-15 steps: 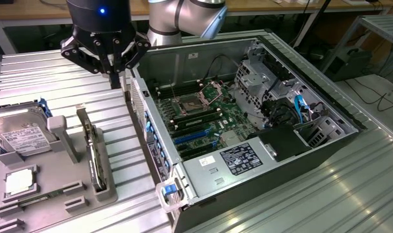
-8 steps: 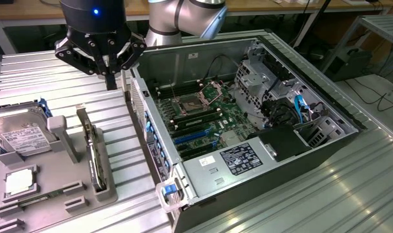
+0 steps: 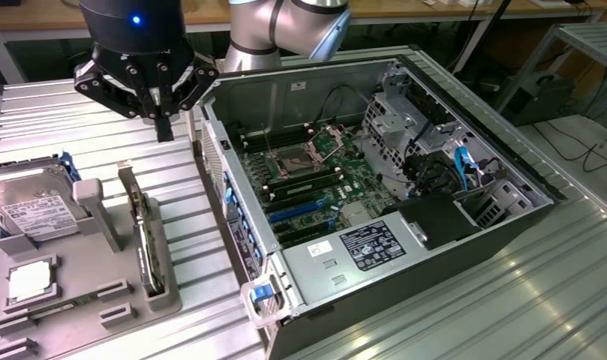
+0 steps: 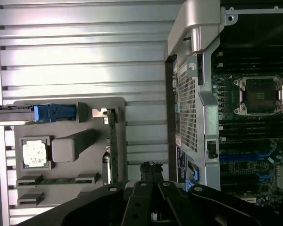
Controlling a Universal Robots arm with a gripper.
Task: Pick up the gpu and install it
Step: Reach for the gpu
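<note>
**Closed, empty gripper above the gap between tray and case; gpu waiting in its slot**

The gripper (image 3: 163, 132) hangs with its fingers pressed together and nothing between them. It is high over the ribbed metal table (image 3: 103, 120), above the strip that separates the parts tray from the computer case.

The gpu (image 3: 143, 234) is below the gripper and a little off to its tray side. The card stands on edge in an upright grey holder at the side of the tray nearest the tool. In the wrist view its thin top edge (image 4: 112, 141) runs alongside the fingertips, apart from them.

As I judge it, the step in hand is the approach to the card. To do it well, the fingers would need to part before they come level with the card. They should then straddle its thin edge squarely, clear of the holder's posts, so the card lifts straight out without twisting.

Further out on that side, the tray (image 3: 78, 300) also holds a silver hard drive (image 3: 28, 206) with a white label. There is also a small square chip (image 3: 28, 281) in its pocket and what looks like a memory stick (image 4: 52, 180) in clips.

On the gripper's other side the case (image 3: 283, 90) lies open. Its motherboard (image 3: 314, 176) is exposed, and no card sits in the blue slots (image 3: 298, 214).
</note>
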